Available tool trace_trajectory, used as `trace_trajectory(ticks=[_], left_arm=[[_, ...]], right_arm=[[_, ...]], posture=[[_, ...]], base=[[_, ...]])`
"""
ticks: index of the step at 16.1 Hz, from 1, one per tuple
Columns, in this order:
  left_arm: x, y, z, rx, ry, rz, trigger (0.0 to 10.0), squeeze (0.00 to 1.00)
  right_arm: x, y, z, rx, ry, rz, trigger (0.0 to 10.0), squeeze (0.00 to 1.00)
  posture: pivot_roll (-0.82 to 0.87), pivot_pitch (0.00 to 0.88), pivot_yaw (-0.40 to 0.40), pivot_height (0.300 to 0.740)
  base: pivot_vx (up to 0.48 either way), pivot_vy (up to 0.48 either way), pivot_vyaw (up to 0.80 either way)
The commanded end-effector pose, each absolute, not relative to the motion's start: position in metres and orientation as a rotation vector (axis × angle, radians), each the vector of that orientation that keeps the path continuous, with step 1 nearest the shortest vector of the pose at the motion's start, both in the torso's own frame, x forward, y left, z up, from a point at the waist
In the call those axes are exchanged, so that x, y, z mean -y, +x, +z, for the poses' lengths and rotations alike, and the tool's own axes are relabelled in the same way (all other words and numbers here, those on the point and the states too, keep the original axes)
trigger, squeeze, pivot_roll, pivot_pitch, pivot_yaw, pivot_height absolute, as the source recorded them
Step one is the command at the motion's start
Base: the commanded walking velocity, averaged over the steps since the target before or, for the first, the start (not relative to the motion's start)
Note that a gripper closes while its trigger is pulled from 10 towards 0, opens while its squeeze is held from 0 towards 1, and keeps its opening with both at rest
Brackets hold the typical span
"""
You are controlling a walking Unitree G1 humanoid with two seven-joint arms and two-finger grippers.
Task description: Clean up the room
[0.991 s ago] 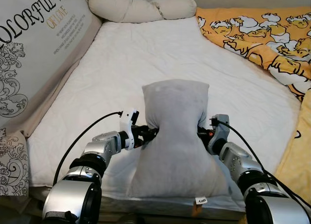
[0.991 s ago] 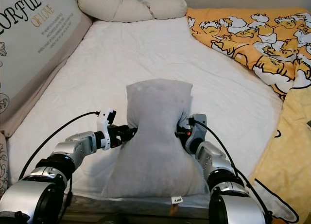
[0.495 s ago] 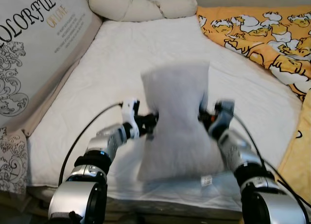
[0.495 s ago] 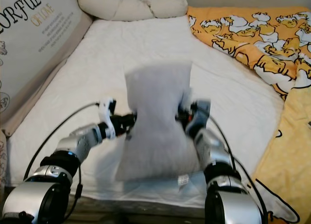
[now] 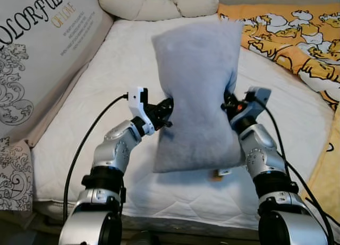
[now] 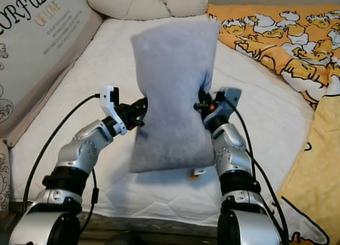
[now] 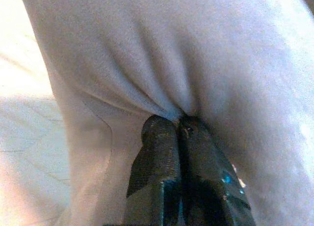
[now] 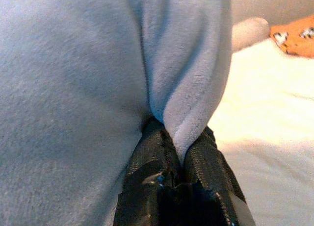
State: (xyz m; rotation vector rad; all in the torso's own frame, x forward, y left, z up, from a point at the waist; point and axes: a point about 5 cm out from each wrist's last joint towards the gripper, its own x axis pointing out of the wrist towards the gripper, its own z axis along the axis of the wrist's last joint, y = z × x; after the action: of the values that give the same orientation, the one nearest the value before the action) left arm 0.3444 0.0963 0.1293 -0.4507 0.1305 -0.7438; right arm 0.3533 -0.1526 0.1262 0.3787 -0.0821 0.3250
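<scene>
Grey plush fabric is what both end effectors pinch: the soft grey rectangular pillow (image 5: 195, 93) hangs in the air between them, above the white quilted mattress (image 5: 95, 128). The left end effector (image 5: 169, 110) has its two black fingers pressed together on a fold of the pillow's left edge, and the right end effector (image 5: 227, 102) is closed in the same way on a fold of the right edge. Both grips sit at about the middle of the pillow's height, so it is squeezed into a waist there.

The pillow's long axis stands nearly upright, and its broad face is turned to the robot. Its top edge rises well above both end effectors and leans slightly away, toward the cream bolster cushion (image 5: 159, 5) at the head of the bed. Its lower edge hangs free below them, clear of the mattress. Neither arm is nearer, as each holds one side. I judge the coming move is forward, carrying the pillow to the head of the bed, far beyond both end effectors.
</scene>
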Motion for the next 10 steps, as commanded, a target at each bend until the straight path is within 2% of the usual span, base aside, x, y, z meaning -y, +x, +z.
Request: trace_trajectory(ticks=[1, 3, 10], left_arm=[[-0.093, 0.345, 0.144, -0.071, -0.436, -0.761, 0.0, 0.0], [-0.093, 0.342, 0.15, -0.046, -0.416, -0.77, 0.0, 0.0], [-0.097, 0.333, 0.182, 0.142, -0.542, -0.816, 0.0, 0.0]], right_arm=[[0.142, 0.353, 0.137, 0.137, 0.382, 0.374, 0.0, 0.0], [0.141, 0.352, 0.144, 0.189, 0.388, 0.391, 0.0, 0.0], [0.138, 0.345, 0.151, 0.232, 0.526, 0.478, 0.0, 0.0]], posture=[[-0.01, 0.0, 0.105, 0.74], [-0.01, 0.0, 0.103, 0.74], [0.0, 0.0, 0.099, 0.74]], base=[[0.0, 0.0, 0.0], [0.0, 0.0, 0.0], [0.0, 0.0, 0.0]])
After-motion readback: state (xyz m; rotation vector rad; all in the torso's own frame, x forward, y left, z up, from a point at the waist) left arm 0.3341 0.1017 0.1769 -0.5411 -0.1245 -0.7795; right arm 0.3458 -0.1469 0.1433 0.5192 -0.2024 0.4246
